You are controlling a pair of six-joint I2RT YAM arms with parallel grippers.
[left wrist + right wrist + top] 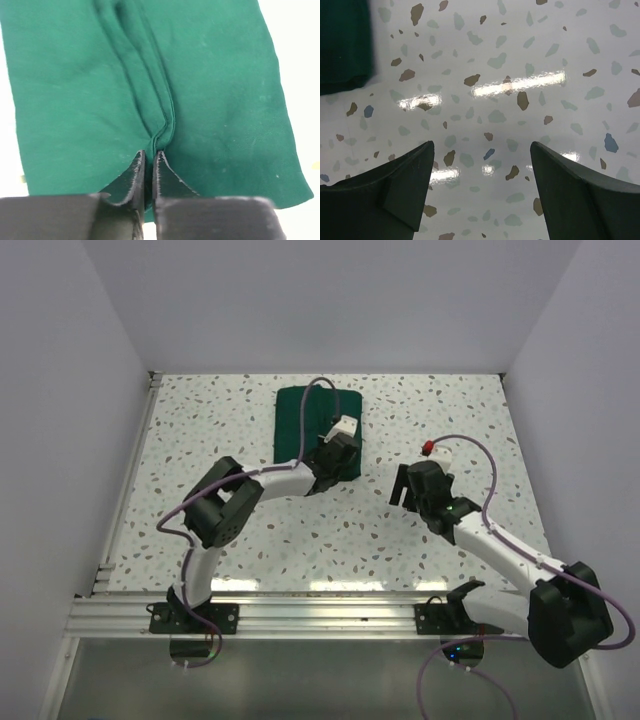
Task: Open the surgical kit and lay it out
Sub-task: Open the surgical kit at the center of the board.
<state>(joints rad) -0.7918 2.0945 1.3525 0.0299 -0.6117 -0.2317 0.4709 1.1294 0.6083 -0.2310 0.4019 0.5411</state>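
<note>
The surgical kit is a folded dark green cloth bundle lying at the back middle of the table; it fills the left wrist view. My left gripper is over its near right part, and in the left wrist view the gripper is shut on a raised fold of the cloth. My right gripper is open and empty above bare table to the right of the bundle, whose corner shows in the right wrist view. The steel tray and the instruments are hidden.
The speckled table is walled at the back and on both sides. A metal rail runs along the near edge by the arm bases. A red and white part sits on the right wrist.
</note>
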